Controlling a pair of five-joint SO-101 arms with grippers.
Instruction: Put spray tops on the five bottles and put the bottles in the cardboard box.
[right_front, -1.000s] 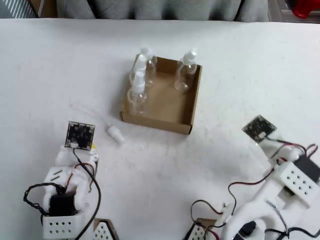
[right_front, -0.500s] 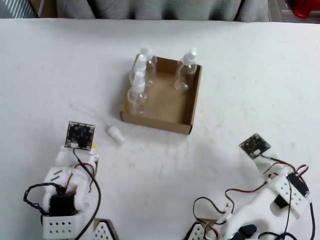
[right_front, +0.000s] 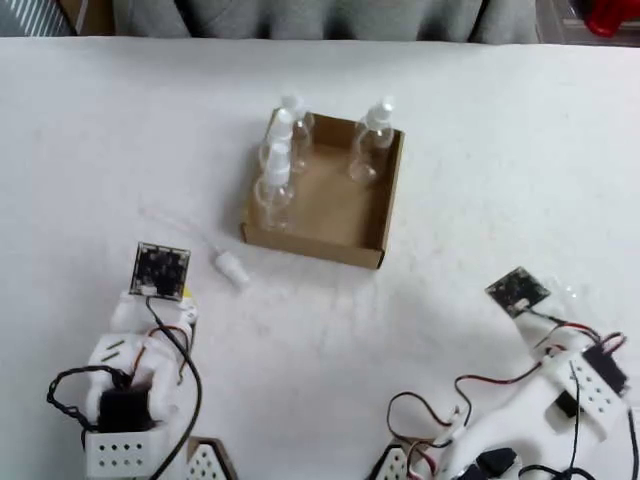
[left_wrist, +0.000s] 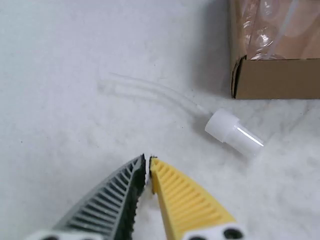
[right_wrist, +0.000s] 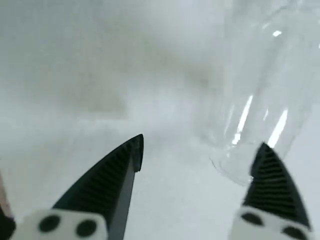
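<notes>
Fifth bottle (right_wrist: 260, 85): clear, on the white table (right_front: 100, 120) just ahead of the right gripper (right_wrist: 200, 145); sits by one black fingertip, not centred in the gap
Spray top (left_wrist: 231, 131): loose on the table, white cap with a thin clear dip tube (left_wrist: 150, 90) trailing off; near a corner of the cardboard box (right_front: 385, 215), just ahead of the left gripper (left_wrist: 148, 160)
Box contents: four bottles (right_front: 272, 190) upright inside, each with a top on; three along one wall, one by the opposite wall
Right gripper state: spread wide, nothing held
Left gripper state: grey and yellow fingers pressed together at the tips, nothing between them
Step in hand (judged): taking hold of the last bottle so the loose top can go on
Doing it well: shift sideways until the body lies between both fingers; close on mid-body, gently, since the thin clear wall may flex or slip out; keep the neck free; open the left fingers first, take the cap by its white collar, feed the tube in ahead of it
Hard to make out: neck and mouth cut off in the right wrist view; lying or standing not clear; barely a faint glint beside the right arm in the high view; tube end faint against the table
</notes>
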